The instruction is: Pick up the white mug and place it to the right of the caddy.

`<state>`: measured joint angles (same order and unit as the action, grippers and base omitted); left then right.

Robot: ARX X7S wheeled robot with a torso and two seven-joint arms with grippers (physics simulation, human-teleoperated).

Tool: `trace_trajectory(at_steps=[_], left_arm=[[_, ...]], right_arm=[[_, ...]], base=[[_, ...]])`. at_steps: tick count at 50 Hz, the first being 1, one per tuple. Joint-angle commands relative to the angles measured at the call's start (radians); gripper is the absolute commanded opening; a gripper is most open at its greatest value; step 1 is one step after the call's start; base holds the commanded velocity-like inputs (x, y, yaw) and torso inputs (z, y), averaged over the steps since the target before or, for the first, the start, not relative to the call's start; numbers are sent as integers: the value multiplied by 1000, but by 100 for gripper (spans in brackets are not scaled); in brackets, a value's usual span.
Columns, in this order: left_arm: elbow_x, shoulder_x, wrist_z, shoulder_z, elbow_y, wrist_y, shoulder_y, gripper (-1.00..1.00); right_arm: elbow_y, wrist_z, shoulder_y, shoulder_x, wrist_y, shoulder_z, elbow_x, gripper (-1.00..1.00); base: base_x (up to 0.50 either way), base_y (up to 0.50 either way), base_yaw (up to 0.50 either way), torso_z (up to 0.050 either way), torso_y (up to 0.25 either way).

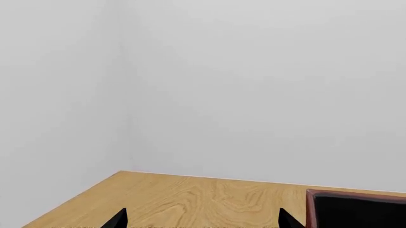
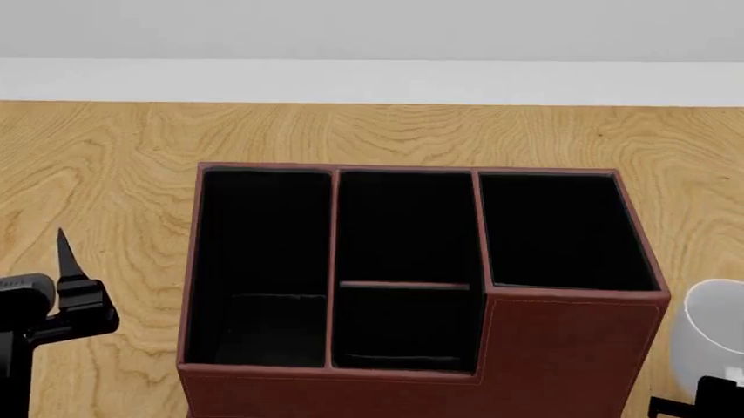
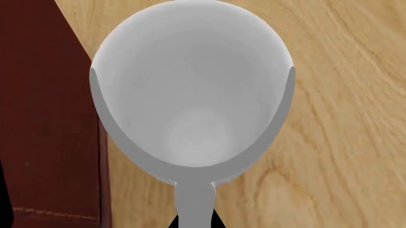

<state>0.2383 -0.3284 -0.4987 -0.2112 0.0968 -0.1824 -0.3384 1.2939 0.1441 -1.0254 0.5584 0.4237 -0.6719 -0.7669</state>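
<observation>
right gripper (image 3: 195,221) clamped on handle of plain glossy white cylindrical mug (image 3: 193,95); mug just right of reddish-brown leather-look caddy (image 2: 558,348), over wooden table (image 2: 117,157); pickup done, lowering and release left; left gripper (image 1: 199,223) spread wide, idle.

No readable text anywhere
</observation>
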Motion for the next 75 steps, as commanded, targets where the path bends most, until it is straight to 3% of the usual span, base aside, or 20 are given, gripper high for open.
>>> trace_trajectory(at_steps=[1, 25, 41, 74, 75], left_arm=[[-1, 0, -4, -5, -6, 2, 3, 100], [-15, 1, -12, -24, -17, -2, -8, 100], [-17, 3, -13, -32, -31, 3, -13, 100], [-33, 3, -21, -50, -66, 26, -13, 100], [-31, 3, -21, -49, -65, 27, -11, 100]], right_arm=[[14, 27, 10, -19, -7, 92, 105, -100], [14, 86, 59, -56, 8, 486, 493, -100], [15, 99, 89, -69, 15, 656, 649, -100], [15, 93, 134, -93, 35, 771, 769, -100], [15, 93, 132, -95, 38, 762, 775, 100]], base=[[0, 0, 0, 0, 0], [0, 0, 0, 0, 0], [0, 0, 0, 0, 1], [0, 0, 0, 0, 0], [10, 0, 0, 0, 0]])
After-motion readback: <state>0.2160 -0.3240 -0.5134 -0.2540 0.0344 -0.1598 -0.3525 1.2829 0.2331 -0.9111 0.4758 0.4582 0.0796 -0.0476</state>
